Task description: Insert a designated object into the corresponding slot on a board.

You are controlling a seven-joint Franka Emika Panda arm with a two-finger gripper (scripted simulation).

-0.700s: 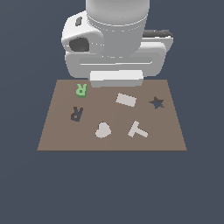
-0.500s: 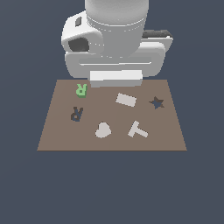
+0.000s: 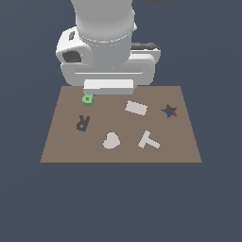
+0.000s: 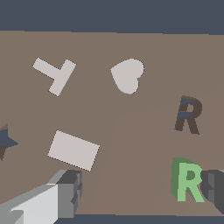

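Observation:
The light-green R block point(image 4: 187, 180) stands on the brown board point(image 4: 131, 144), a short way from the dark R-shaped slot point(image 4: 189, 114). My gripper point(image 4: 141, 191) is open above the board, with one finger point(image 4: 65, 192) beside the grey rectangle and the other finger point(image 4: 215, 186) right next to the green R. The R sits inside the gap, close to that finger. In the exterior view the arm's hand point(image 3: 108, 86) hangs over the board's far edge and hides part of the green R point(image 3: 87, 99). The slot point(image 3: 83, 123) lies just nearer the camera.
On the board point(image 3: 61, 151) are a pale grey rectangle point(image 3: 136, 108), heart point(image 3: 111, 140) and T point(image 3: 149, 140), and a dark star cutout point(image 3: 169, 111). The wrist view shows the same rectangle point(image 4: 73, 150), heart point(image 4: 127, 75), T point(image 4: 54, 74) and star point(image 4: 4, 142).
The arm's hand has moved toward the exterior view's left, over the green R, and now hides part of it. The pieces on the board have not moved.

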